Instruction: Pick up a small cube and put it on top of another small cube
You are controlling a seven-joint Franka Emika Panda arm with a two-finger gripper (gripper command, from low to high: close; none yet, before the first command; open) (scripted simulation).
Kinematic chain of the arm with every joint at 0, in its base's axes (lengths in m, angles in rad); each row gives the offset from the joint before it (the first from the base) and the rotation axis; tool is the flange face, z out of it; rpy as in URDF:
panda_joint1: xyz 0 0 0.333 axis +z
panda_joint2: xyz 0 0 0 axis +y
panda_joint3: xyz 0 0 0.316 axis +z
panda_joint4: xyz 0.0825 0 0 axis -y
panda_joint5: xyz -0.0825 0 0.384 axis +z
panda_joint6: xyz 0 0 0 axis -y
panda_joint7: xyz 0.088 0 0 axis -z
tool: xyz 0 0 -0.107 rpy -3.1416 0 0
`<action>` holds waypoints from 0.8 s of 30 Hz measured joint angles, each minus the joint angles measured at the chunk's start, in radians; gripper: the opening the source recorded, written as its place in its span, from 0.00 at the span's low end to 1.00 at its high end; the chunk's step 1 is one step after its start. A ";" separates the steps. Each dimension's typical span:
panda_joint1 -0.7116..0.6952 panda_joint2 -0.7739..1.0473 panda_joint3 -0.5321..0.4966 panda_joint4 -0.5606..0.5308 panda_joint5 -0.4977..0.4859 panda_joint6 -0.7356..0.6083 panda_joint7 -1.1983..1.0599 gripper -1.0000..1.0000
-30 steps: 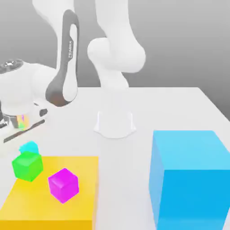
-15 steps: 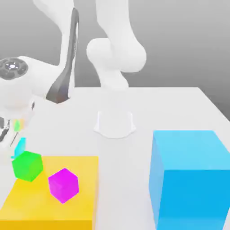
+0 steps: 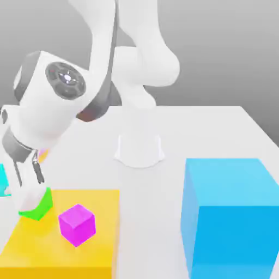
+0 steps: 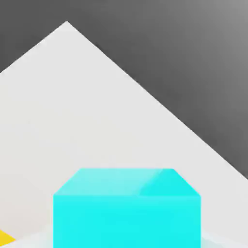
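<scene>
The small light cyan cube (image 3: 2,180) sits at the very left edge of the exterior view, cut off by the frame. In the hand view the cyan cube (image 4: 127,208) looms close, with white table behind it. My gripper (image 3: 30,190) hangs low beside it, just to its right in the exterior view, and covers part of the small green cube (image 3: 42,204). A magenta cube (image 3: 77,224) rests on the flat yellow slab (image 3: 101,245), to the gripper's right in the exterior view.
A huge blue cube (image 3: 231,215) stands on the exterior view's right. The arm's white base (image 3: 139,150) is at the table's middle back. The table's far edge runs behind it, against a grey backdrop.
The arm has swung forward and down over the slab's corner. The cyan cube has shifted from behind the green cube to the exterior view's left edge. Green and magenta cubes have stayed put.
</scene>
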 joint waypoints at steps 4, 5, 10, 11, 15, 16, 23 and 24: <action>0.093 0.009 0.048 0.040 0.047 -0.016 0.025 0.00; 0.116 0.011 0.060 0.050 0.059 -0.020 0.032 0.00; 0.230 0.021 0.120 0.100 0.121 -0.040 0.065 0.00; 0.252 0.022 0.132 0.110 0.133 -0.043 0.071 0.00; 0.342 0.028 0.181 0.150 0.184 -0.059 0.097 0.00; 0.364 0.029 0.194 0.160 0.196 -0.063 0.103 0.00; 0.520 0.032 0.282 0.229 0.286 -0.091 0.146 0.00; 0.538 0.037 0.292 0.239 0.300 -0.091 0.156 0.00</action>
